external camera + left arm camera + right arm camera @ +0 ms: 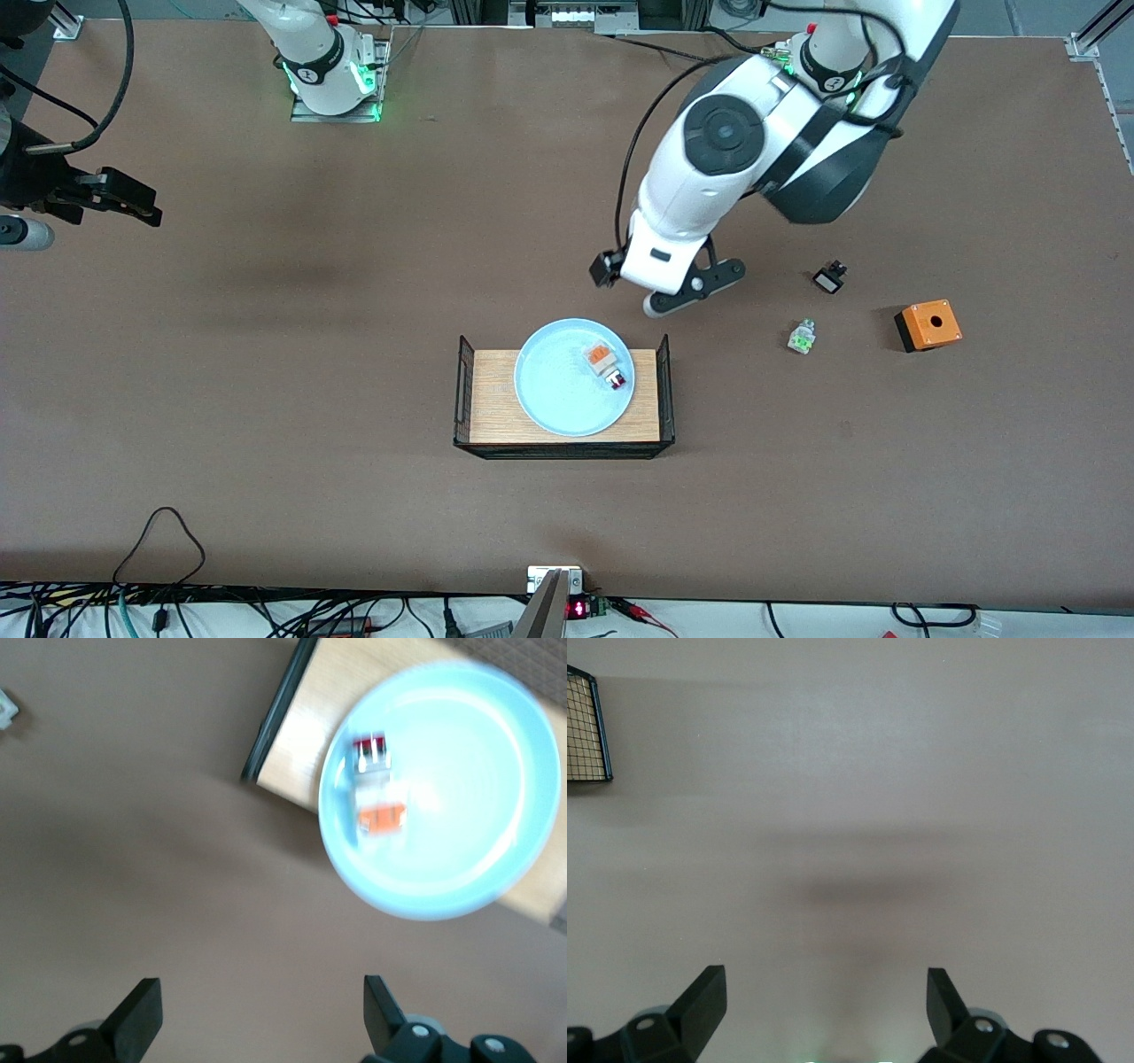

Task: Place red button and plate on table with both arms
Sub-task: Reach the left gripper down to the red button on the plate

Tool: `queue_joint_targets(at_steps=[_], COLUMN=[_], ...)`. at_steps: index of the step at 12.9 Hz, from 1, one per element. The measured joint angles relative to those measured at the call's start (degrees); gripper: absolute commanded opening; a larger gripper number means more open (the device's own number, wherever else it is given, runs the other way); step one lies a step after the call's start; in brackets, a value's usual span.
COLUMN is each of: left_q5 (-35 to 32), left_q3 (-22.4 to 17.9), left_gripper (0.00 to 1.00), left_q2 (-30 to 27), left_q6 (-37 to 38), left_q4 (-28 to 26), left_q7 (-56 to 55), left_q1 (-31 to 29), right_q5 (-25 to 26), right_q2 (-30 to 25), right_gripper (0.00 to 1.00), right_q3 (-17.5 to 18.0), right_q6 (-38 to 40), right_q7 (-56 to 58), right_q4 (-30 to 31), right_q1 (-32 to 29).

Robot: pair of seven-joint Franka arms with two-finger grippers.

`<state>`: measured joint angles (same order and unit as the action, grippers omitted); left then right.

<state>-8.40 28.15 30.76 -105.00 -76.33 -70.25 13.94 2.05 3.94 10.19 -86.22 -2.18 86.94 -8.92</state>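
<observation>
Brown table (266,425); red button (608,366) on plate (554,390); left pincer (261,1014), right pincer (824,1005) apart.

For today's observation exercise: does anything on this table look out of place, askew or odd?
Nothing is spilled or broken. The red button lies on its side in the plate, which overhangs the wooden tray. Both tools, left and right, are open and empty.
</observation>
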Motion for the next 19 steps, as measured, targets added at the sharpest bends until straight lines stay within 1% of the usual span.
queue_joint_targets(at_steps=[2,3,4,6,8,11,15,17,19], left_q5=[-6.58,-8.55,-9.54,-9.68,-9.68,-9.68,-9.42,-6.81,-2.64], left_q3=[-0.07,-0.41,-1.33,-4.21,-5.51,-5.56,-5.46,-5.68,-7.15], left_gripper=[1.00,1.00,1.00,1.00,1.00,1.00,1.00,1.00,1.00], left_q2=[4.10,5.55,6.39,6.60,6.61,6.76,6.41,5.94,5.63], left_q6=[-0.38,-0.39,-0.38,-0.13,0.28,0.93,0.90,0.87,0.11], left_q4=[4.35,6.64,8.58,10.55,10.77,9.50,9.34,10.01,10.30], left_q7=[-5.30,-6.41,-6.99,-7.13,-7.40,-9.91,-14.07,-15.74,-16.01], left_q1=[0.85,0.83,0.73,0.45,0.03,0.50,3.29,4.06,4.03], right_q5=[0.00,0.00,0.00,0.00,0.00,0.00,0.01,0.03,0.08], right_q2=[0.38,0.60,0.84,1.40,2.27,2.76,2.76,2.76,2.76], right_gripper=[1.00,1.00,1.00,1.00,1.00,1.00,1.00,1.00,1.00], right_q3=[-0.14,-0.22,-0.27,-0.28,-0.28,-0.28,-0.27,-0.11,0.18], right_q6=[0.00,0.00,-0.01,-0.77,-1.69,-1.96,-1.96,-1.96,-1.96], right_q7=[0.00,0.00,0.00,0.00,0.00,0.00,0.00,0.00,0.00], right_q4=[0.00,-0.01,-0.04,-0.05,-0.07,-0.12,-0.39,-0.48,-0.61], right_q1=[-0.54,-0.71,-0.77,-0.79,-0.81,-0.81,-0.81,-0.70,-0.57])
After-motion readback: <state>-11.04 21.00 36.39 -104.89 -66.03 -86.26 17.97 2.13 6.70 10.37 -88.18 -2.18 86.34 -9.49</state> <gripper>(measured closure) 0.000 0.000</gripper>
